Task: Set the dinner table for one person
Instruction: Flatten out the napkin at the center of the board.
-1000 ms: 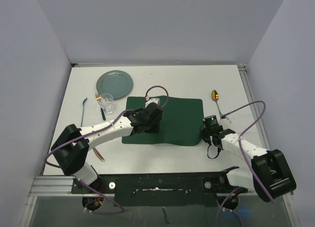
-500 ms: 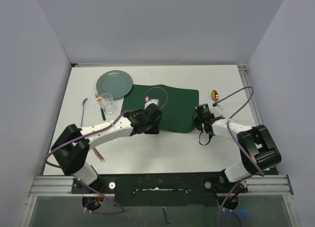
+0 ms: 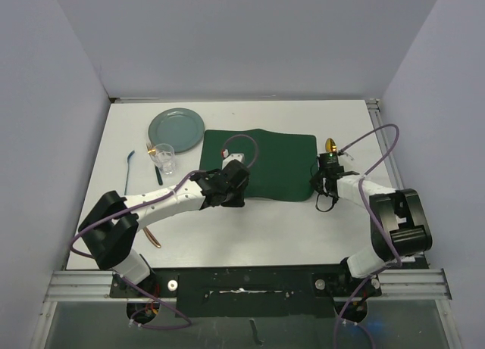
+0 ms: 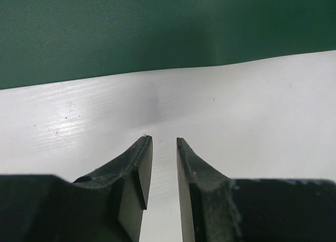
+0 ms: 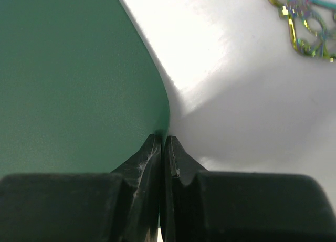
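The right fingers [image 5: 151, 157] are clenched on the right edge of the dark green placemat [image 5: 73, 84]. This edge stands a little lifted and throws a shadow on the white bench [image 5: 236, 111] beside it. Further to the right lies the ornate iridescent handle of a spoon [image 5: 302, 21], apart from the mat. The left fingers [image 4: 137, 160] are released, with a narrow gap and nothing between them. They hang over bare bench, near the near edge of the placemat but not touching it. Seen from above, the placemat lies about in the middle of the bench, which is the large white top under both arms, with metal rails at its right and near sides. At the far left stand a grey-green plate [image 3: 176, 128] and, just in front of it, a clear glass [image 3: 164, 159].
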### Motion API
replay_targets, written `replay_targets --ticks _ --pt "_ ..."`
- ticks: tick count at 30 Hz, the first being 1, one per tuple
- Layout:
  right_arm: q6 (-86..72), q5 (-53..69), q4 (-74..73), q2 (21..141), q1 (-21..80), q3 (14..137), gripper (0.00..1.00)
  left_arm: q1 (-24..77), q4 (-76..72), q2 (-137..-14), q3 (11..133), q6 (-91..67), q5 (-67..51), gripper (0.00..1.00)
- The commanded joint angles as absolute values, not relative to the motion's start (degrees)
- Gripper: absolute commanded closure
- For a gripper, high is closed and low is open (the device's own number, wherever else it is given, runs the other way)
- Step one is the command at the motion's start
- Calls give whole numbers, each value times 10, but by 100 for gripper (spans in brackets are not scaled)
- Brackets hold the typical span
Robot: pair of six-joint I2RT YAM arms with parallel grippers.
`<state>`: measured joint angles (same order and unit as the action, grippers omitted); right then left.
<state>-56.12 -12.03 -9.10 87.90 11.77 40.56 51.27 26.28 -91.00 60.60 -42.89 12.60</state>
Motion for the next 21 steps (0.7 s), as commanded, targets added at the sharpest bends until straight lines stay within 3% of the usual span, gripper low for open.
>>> replay_targets --ticks 1,9,21 --pt "-473 -110 -122 921 104 445 100 510 244 -906 609 -432 134 76" --pt "-407 -49 -114 990 97 498 100 506 256 -905 613 -429 141 77" --pt "-340 -5 -172 984 67 530 100 504 249 -920 623 -422 133 77"
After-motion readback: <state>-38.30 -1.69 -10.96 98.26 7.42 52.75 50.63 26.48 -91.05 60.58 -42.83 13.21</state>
